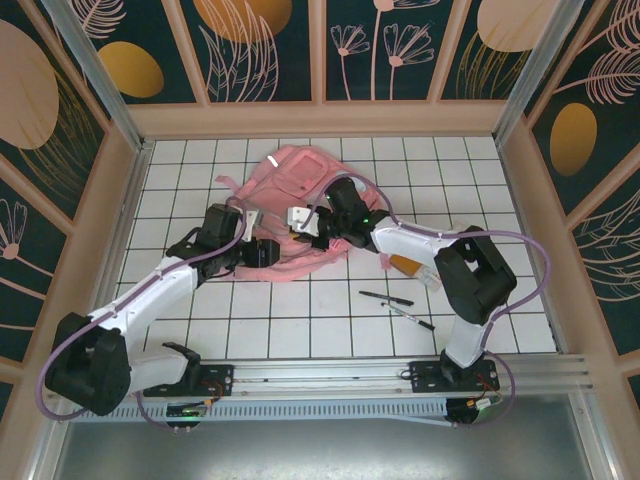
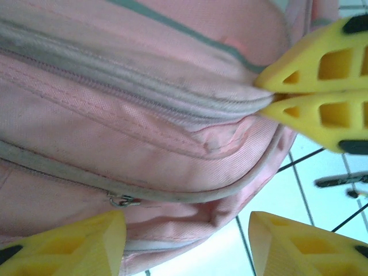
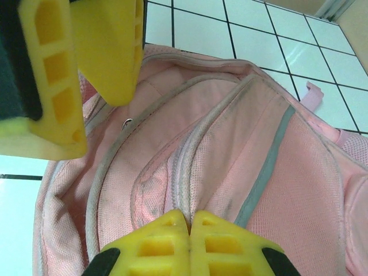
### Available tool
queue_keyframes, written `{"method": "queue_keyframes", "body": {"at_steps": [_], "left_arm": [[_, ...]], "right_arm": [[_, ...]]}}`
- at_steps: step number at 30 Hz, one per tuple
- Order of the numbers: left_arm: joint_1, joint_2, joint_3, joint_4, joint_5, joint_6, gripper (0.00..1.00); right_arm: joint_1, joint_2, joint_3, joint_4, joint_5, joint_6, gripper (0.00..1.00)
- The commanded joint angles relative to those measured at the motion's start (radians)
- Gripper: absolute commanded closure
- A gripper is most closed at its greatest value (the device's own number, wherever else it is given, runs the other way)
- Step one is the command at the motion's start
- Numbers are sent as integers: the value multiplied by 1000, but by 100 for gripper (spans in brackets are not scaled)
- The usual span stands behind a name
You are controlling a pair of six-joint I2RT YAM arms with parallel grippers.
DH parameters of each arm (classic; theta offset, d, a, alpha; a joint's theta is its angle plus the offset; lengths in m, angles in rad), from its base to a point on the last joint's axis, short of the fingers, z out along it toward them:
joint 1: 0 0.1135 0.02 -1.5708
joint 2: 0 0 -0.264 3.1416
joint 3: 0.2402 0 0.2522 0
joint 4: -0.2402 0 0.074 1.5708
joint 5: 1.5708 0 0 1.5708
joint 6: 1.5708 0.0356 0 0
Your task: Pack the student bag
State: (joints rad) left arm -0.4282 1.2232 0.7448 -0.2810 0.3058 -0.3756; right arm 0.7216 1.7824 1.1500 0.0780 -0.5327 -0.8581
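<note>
The student bag (image 1: 300,180) is a soft pink backpack lying flat mid-table, with grey zip lines across its fabric (image 2: 115,115). My right gripper (image 3: 190,217) is shut on a fold of the bag at a zip seam (image 3: 184,172); from above it sits over the bag's near side (image 1: 306,222). My left gripper (image 2: 187,223) is open at the bag's near left edge (image 1: 262,252). Its yellow fingers (image 2: 69,244) straddle the bag's rim, close to a small metal zip pull (image 2: 118,200). The right gripper's closed fingers (image 2: 316,92) show in the left wrist view.
A black pen and a whitish pen lie on the white tiled table (image 1: 300,320) right of the bag. An orange-and-white object (image 1: 407,266) lies beside the right arm. Wooden walls (image 1: 320,120) surround the table.
</note>
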Motion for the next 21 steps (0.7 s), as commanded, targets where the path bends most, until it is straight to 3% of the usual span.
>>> {"method": "queue_keyframes", "body": {"at_steps": [1,9,17,21], "left_arm": [[-24,4,10,18,-25,-59,44],[-54,14,-28,31,-159,-164,44],[-57,45,-12,54,-247,-162,44],[-57,59,19,72,-279,-117,59]], "right_arm": [[-6,-30,58,8,-33,-2,100],[-37,-26,104,37,-75,86,100],[-41,-35,110,46,-133,113,100],[-38,-45,101,37,-153,103,100]]}}
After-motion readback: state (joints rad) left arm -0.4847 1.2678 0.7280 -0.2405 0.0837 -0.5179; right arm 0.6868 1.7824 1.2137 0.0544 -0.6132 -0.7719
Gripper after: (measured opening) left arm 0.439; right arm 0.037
